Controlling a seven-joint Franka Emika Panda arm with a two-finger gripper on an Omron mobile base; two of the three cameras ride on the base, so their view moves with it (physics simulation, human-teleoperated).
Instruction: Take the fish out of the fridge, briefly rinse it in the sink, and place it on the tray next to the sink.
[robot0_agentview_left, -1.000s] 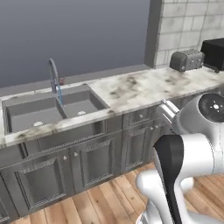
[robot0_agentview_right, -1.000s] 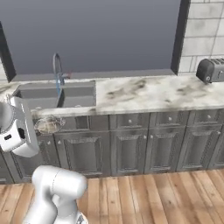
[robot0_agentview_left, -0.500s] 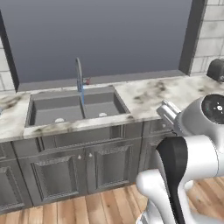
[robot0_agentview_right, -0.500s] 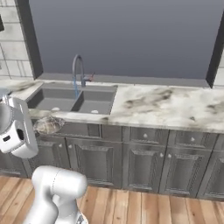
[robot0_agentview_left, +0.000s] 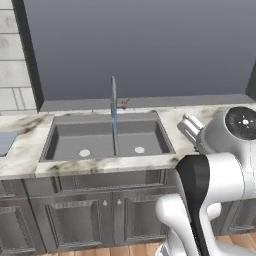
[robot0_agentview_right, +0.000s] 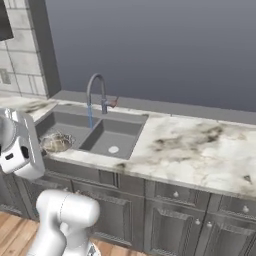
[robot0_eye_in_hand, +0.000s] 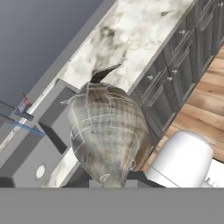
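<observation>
The fish is sitting in the gripper, whose fingers are clamping on its lower end, tail pointing away toward the marble counter. In the right base view it is hanging in front of the near left edge of the double-basin sink. A thin blue stream is running from the curved faucet into the left basin. Dark grey cabinets are standing below the counter.

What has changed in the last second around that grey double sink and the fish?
The base drove along the counter, so the grey double-basin sink now sits centred in the left base view and the toaster has left it. The gripper stays shut on the grey-silver fish; water keeps running from the curved metal faucet.
</observation>
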